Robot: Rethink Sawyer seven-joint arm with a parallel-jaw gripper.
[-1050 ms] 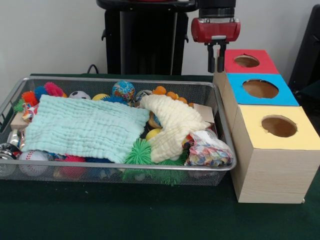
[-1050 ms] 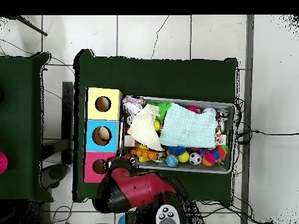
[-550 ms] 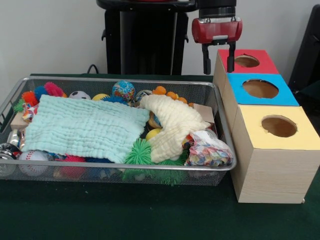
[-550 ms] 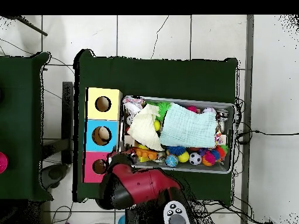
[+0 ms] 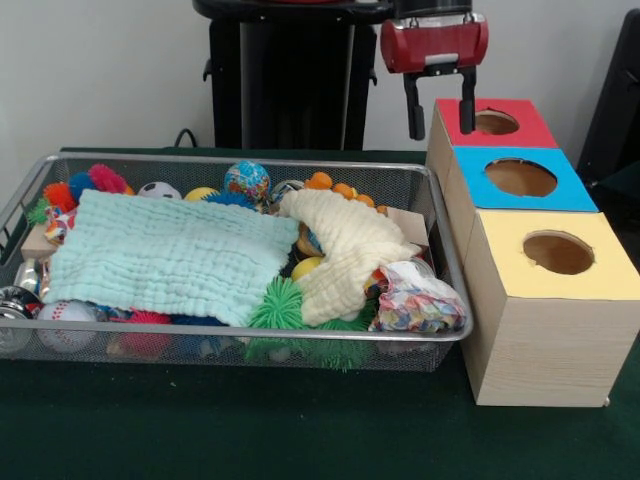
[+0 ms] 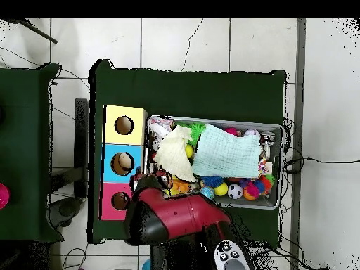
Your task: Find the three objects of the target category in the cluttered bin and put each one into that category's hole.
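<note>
Gripper (image 5: 438, 104) is what I read first: a glossy red housing with two thin black fingers (image 5: 412, 118) hanging straight down, set apart with clear air between them and nothing held. It hovers above the gap where the far corner of the bin meets the red-topped box, touching neither. From overhead I only see the bulky red and black arm (image 6: 179, 221) covering that corner.

Just beside it stands the row of three wooden boxes with pale grain sides, each lid pierced by one round hole: red box (image 5: 492, 123) farthest, blue box (image 5: 522, 178) in the middle, yellow box (image 5: 555, 253) nearest the camera. Overhead, I can make out something pale inside the blue hole.

The wire mesh bin (image 5: 190, 345) sits against the boxes and is packed full. A mint waffle-weave cloth (image 5: 165, 255) lies flat over much of it, and a cream knitted cloth (image 5: 345, 250) drapes in a curve beside it. Around them I see a green spiky ball (image 5: 277, 305), a speckled crumpled bag (image 5: 417, 300), a patterned globe ball (image 5: 246, 181), a soccer ball (image 5: 159, 190) and a baseball (image 5: 66, 325). Which items belong to the target category I cannot tell.
</note>
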